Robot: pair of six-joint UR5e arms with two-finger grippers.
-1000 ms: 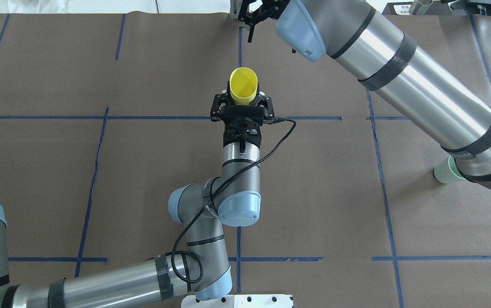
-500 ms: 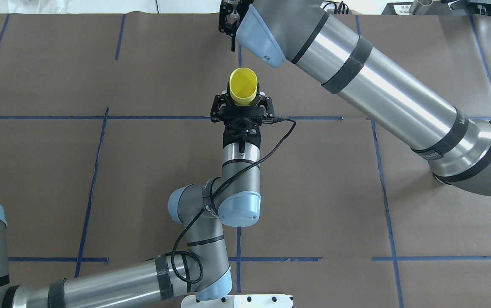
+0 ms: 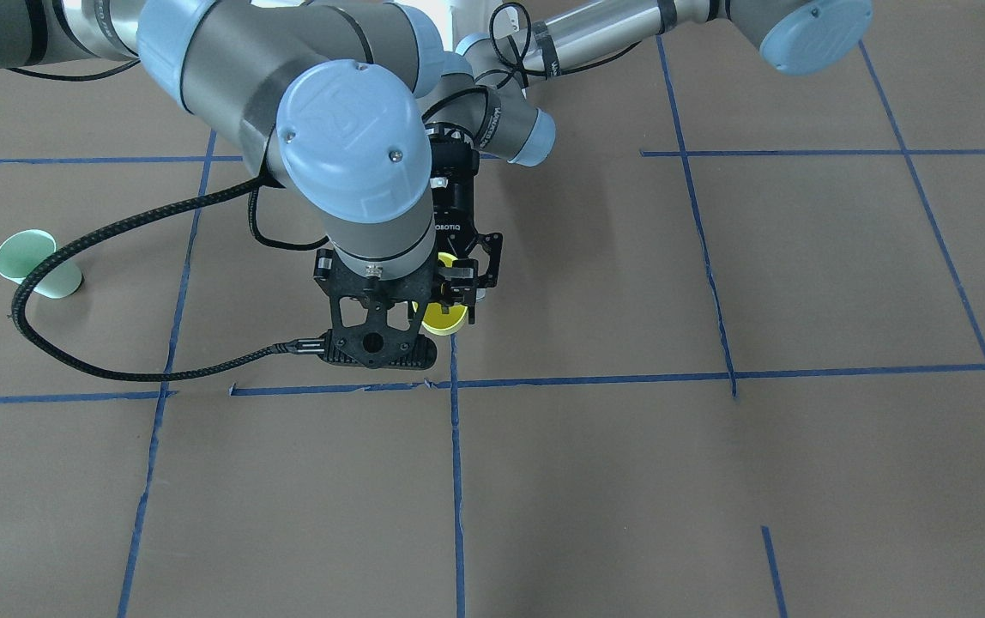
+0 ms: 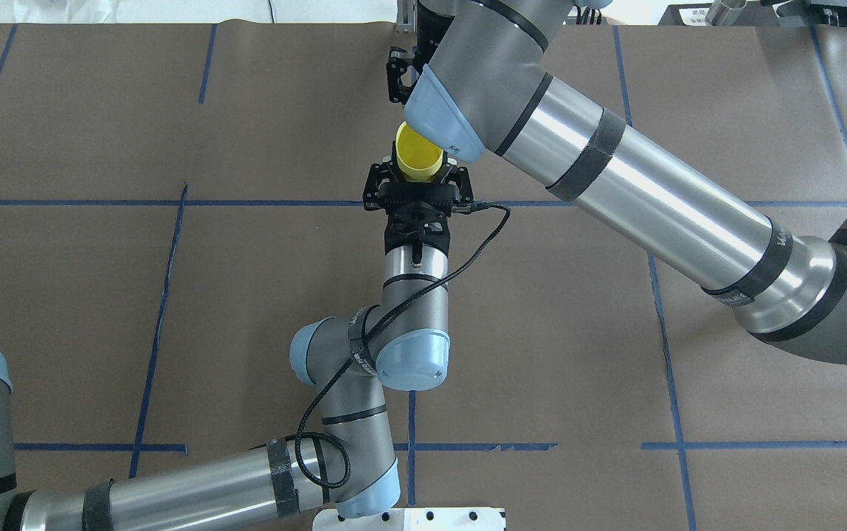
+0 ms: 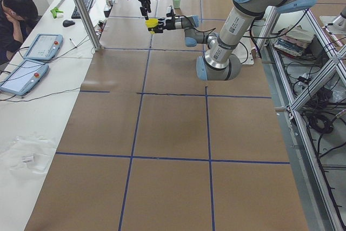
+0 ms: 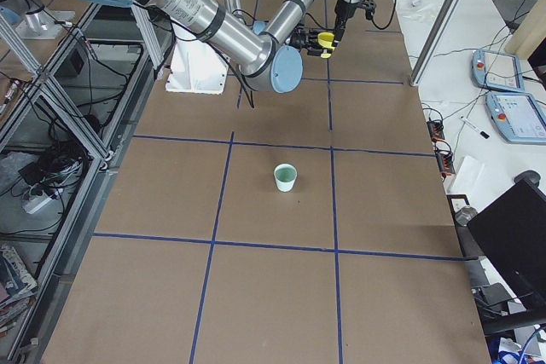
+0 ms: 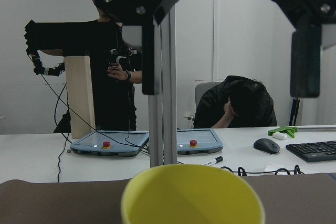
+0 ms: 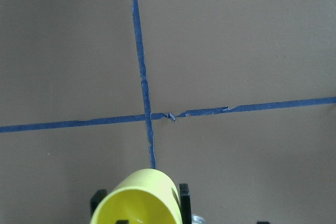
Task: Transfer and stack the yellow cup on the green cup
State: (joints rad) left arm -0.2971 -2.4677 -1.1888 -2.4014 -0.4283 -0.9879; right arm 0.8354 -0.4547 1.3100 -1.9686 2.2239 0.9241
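My left gripper (image 4: 417, 177) is shut on the yellow cup (image 4: 415, 153) and holds it above the table's middle, tilted so the open rim faces away from me. The cup also shows in the front view (image 3: 444, 320) and low in the right wrist view (image 8: 137, 200). My right gripper (image 7: 227, 92) points down just above and beyond the cup's rim, with its jaws wide apart and empty; it is the black block in the front view (image 3: 375, 330). The green cup (image 3: 34, 264) stands upright on the table far to my right, also shown in the right side view (image 6: 285, 177). The right arm hides it overhead.
Brown paper with blue tape lines (image 4: 165, 280) covers the table. A black cable (image 3: 98, 360) loops from the right wrist over the table near the green cup. Beyond the far edge are teach pendants (image 7: 107, 144), a keyboard and one seated and one standing person.
My right arm has swung left and back toward me, bringing its gripper over the yellow cup; its forearm now covers the green cup in the overhead view. The left arm and cup have not moved.
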